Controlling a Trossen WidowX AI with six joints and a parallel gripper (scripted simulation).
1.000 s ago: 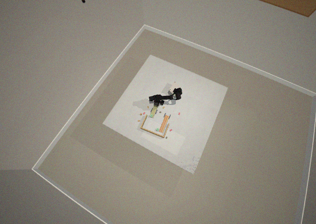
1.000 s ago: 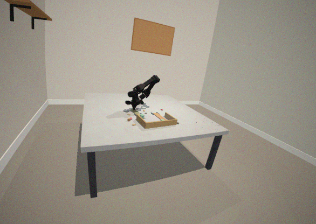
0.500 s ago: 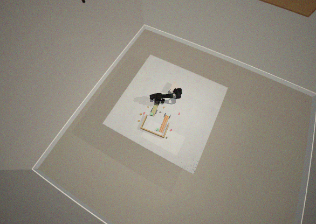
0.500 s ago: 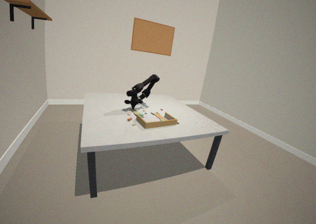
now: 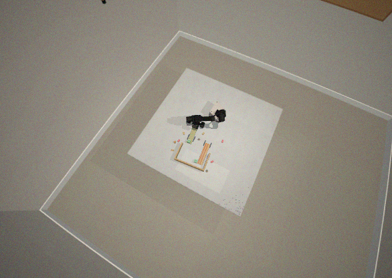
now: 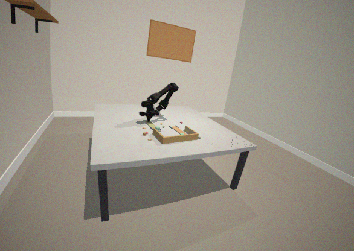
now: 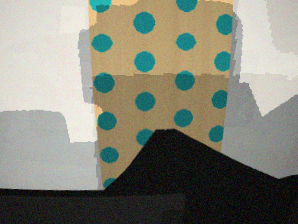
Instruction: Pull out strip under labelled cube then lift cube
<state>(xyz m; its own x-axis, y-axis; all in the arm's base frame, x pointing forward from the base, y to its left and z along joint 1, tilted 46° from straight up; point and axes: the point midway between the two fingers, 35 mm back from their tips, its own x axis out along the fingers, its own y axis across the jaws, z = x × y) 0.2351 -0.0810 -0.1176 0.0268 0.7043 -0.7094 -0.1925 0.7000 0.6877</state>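
Observation:
My gripper (image 5: 195,127) (image 6: 148,120) (image 7: 164,139) is shut, its tips low at the arm-side end of a tan strip with teal dots (image 5: 192,133) (image 6: 151,125) (image 7: 164,62). I see nothing between the fingers; whether the tips touch the strip is not clear. The strip sticks out from the tray's open side, towards the arm. A small green cube (image 5: 189,141) (image 6: 157,128) is at its far end. Another green piece (image 5: 195,161) (image 6: 182,133) is inside the tray, beside orange strips (image 5: 204,154) (image 6: 178,130). No label can be read on either.
The wooden tray (image 5: 188,164) (image 6: 180,140) has walls on three sides. Short dark rails stand by its open side. Several small loose pieces lie around it, among them a red one (image 5: 222,141) (image 6: 181,122) and an orange one (image 5: 172,150) (image 6: 150,139).

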